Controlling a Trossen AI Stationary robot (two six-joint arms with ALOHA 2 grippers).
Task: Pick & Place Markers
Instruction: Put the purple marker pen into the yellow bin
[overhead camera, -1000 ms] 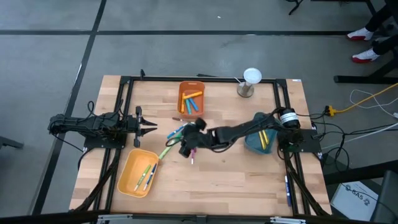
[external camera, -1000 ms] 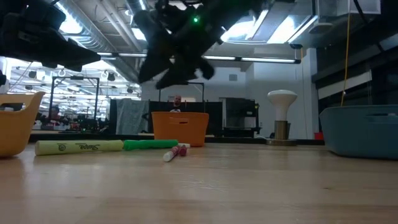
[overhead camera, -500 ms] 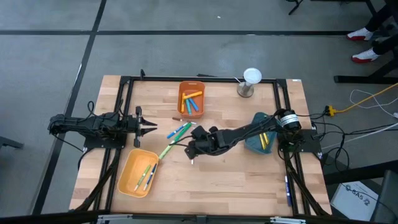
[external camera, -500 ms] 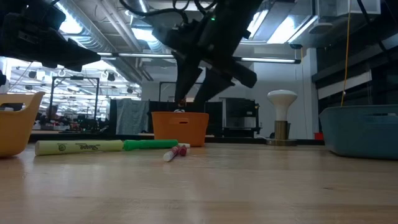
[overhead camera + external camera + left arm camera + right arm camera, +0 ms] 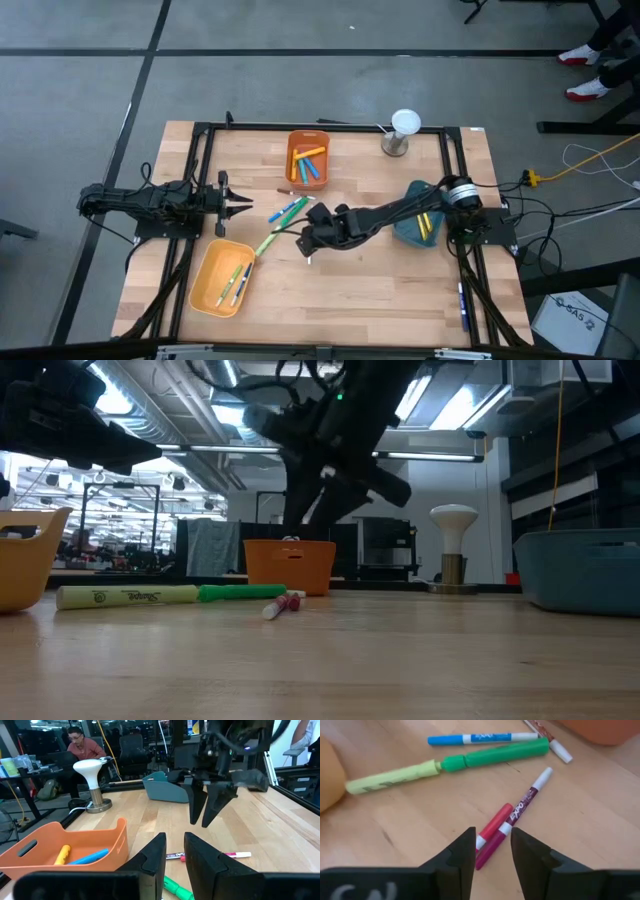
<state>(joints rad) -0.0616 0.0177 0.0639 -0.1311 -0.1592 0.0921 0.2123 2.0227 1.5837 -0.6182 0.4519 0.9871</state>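
The right gripper (image 5: 305,240) has come down from where it hung a second ago and now sits low over the red and magenta markers (image 5: 506,827) lying mid-table. Its fingers (image 5: 462,851) stand narrowed either side of them, clasping nothing yet (a gap shows). The green marker (image 5: 492,754) and blue one lie just beyond. The left gripper (image 5: 245,207) waits, unmoved, near the yellow bin (image 5: 204,291) — slightly parted, empty.

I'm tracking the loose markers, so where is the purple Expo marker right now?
In the right wrist view the purple Expo marker lies flat on the table beside a red marker, just below the green highlighter, directly ahead of the right hand.
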